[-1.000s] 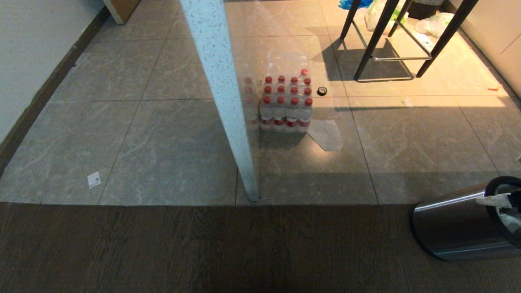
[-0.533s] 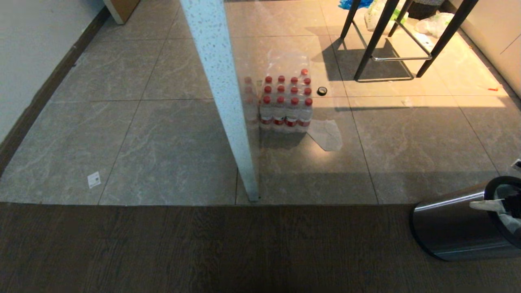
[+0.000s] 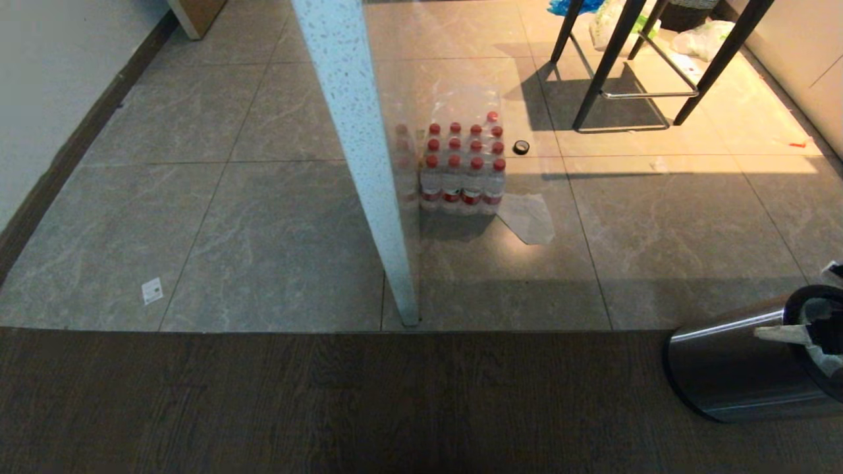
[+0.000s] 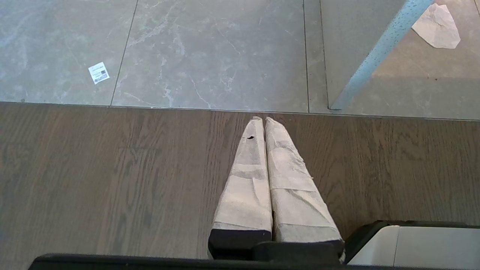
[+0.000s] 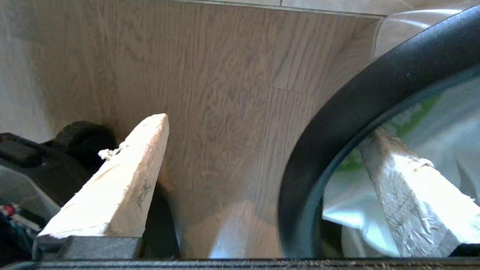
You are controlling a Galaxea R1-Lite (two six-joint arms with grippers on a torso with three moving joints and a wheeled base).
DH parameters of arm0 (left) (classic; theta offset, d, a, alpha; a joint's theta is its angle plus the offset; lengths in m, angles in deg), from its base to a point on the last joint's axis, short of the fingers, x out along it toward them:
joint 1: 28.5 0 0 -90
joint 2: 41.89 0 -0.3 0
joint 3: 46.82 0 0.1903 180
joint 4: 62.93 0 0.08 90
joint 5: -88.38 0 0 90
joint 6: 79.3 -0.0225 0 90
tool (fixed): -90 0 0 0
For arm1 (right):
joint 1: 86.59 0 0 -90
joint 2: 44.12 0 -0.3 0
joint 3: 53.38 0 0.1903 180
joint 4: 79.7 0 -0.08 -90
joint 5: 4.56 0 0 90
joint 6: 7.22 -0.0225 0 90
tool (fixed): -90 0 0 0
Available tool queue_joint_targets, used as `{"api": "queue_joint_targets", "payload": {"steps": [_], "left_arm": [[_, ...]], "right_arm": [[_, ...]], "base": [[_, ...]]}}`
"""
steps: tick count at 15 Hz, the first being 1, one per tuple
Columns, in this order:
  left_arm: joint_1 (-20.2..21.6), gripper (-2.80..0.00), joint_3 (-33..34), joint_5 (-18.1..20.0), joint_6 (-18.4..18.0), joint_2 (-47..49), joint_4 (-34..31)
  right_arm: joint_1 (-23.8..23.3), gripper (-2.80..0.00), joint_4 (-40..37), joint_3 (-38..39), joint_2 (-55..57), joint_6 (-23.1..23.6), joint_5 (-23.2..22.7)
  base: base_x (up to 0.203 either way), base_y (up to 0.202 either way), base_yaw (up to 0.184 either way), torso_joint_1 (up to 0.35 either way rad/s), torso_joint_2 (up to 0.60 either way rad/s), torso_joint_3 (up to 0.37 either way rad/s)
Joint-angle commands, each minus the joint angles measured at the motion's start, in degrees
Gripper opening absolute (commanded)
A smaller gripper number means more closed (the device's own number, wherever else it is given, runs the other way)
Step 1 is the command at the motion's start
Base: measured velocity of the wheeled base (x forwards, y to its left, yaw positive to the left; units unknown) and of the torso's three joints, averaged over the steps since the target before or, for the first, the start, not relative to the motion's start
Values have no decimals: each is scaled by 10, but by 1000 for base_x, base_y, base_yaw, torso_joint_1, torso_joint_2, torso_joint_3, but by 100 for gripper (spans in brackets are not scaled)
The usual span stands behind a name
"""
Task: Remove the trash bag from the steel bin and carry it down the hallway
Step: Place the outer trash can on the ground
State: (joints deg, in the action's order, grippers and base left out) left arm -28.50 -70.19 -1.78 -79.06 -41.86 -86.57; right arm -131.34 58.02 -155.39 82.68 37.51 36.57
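Note:
The steel bin (image 3: 731, 368) stands on the dark wood floor at the lower right, its black rim (image 5: 337, 131) cut by the picture's edge. Inside it lies the white trash bag (image 5: 442, 120) with green print. My right gripper (image 5: 268, 125) is open wide and straddles the rim. One finger (image 5: 405, 187) is inside the bin against the bag, and the other finger (image 5: 123, 176) is outside over the floor. In the head view a pale finger (image 3: 784, 332) shows at the bin's mouth. My left gripper (image 4: 261, 120) is shut and empty above the wood floor. The hallway tiles (image 3: 263, 243) lie ahead.
A white speckled post (image 3: 369, 164) of a glass partition rises from the tile edge. Behind it stand a shrink-wrapped pack of red-capped bottles (image 3: 464, 171), a plastic sheet (image 3: 530, 217) and a tape roll (image 3: 521, 147). Black stool legs (image 3: 625, 72) are at the far right.
The right gripper's pale finger has slid a little further left and down across the bin's mouth, and its dark wrist has come into view. The bin and the left arm have stayed put.

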Motion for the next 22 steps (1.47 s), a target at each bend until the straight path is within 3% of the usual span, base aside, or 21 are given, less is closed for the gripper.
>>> {"api": "queue_joint_targets", "payload": {"steps": [1,5,9,10,11,22], "left_arm": [[0,-280,0,0,0,0,0],[0,-280,0,0,0,0,0],[0,-280,0,0,0,0,0],[0,-280,0,0,0,0,0],[0,-280,0,0,0,0,0],[0,-280,0,0,0,0,0]], "right_arm": [[0,0,-2,-24,34,3,2],[1,0,2,-80,81,4,32],[1,0,4,-90,90,7,40],[1,-73,3,-91,90,7,40],[3,-280,4,-91,88,7,40],[3,-280,-6,-68,19,34,40]], "base": [[0,0,0,0,0,0],[0,0,0,0,0,0],[0,0,0,0,0,0],[0,0,0,0,0,0],[0,0,0,0,0,0],[0,0,0,0,0,0]]}}
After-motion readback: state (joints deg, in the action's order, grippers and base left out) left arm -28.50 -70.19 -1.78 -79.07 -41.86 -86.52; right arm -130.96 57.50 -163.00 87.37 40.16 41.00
